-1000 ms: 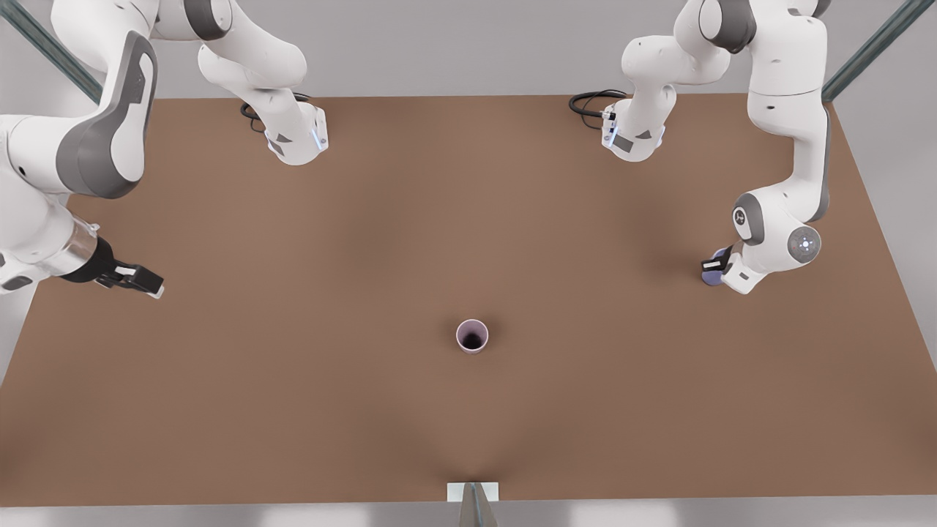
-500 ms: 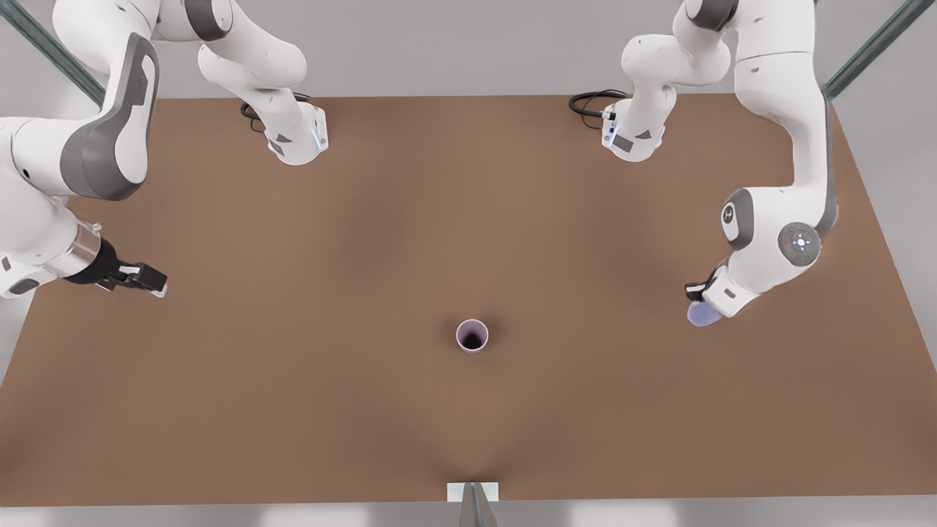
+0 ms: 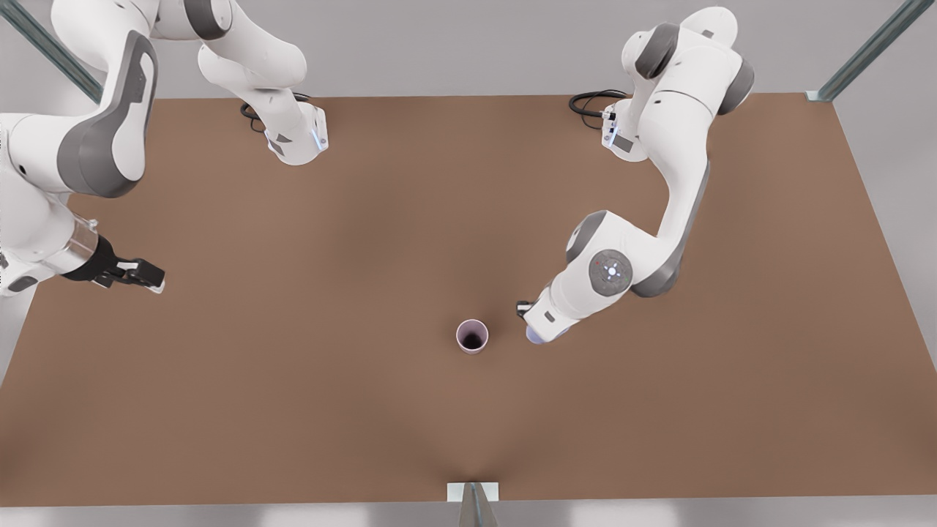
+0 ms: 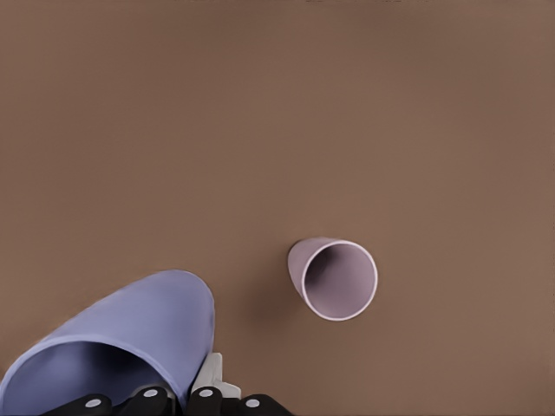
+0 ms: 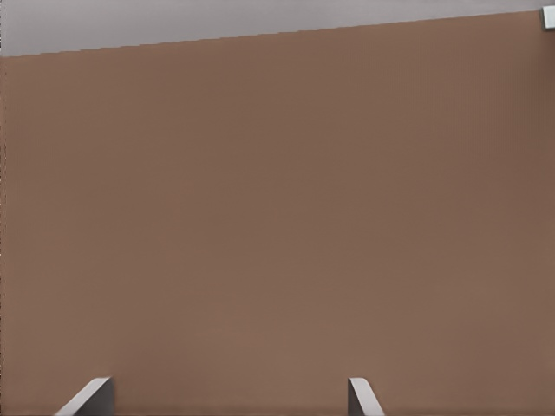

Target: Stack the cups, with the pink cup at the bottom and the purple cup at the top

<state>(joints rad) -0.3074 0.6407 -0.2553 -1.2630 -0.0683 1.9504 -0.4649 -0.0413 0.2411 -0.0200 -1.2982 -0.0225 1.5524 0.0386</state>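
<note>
Left gripper [image 3: 528, 322] is gripping the purple cup [image 4: 121, 347] above the table [image 3: 293, 410], just beside the pink cup [image 3: 472, 336], which is standing upright mid-table. Right gripper [image 3: 150, 280] is waiting with fingers [image 5: 87, 397] spread wide at the front view's left edge, well apart from both cups.

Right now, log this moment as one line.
left pincer: holding purple cup, beside pink cup | pink cup: upright on table | right pincer: open, waiting

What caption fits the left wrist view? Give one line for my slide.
Left gripper carries the purple cup over the brown table, nearing the upright pink cup.
</note>
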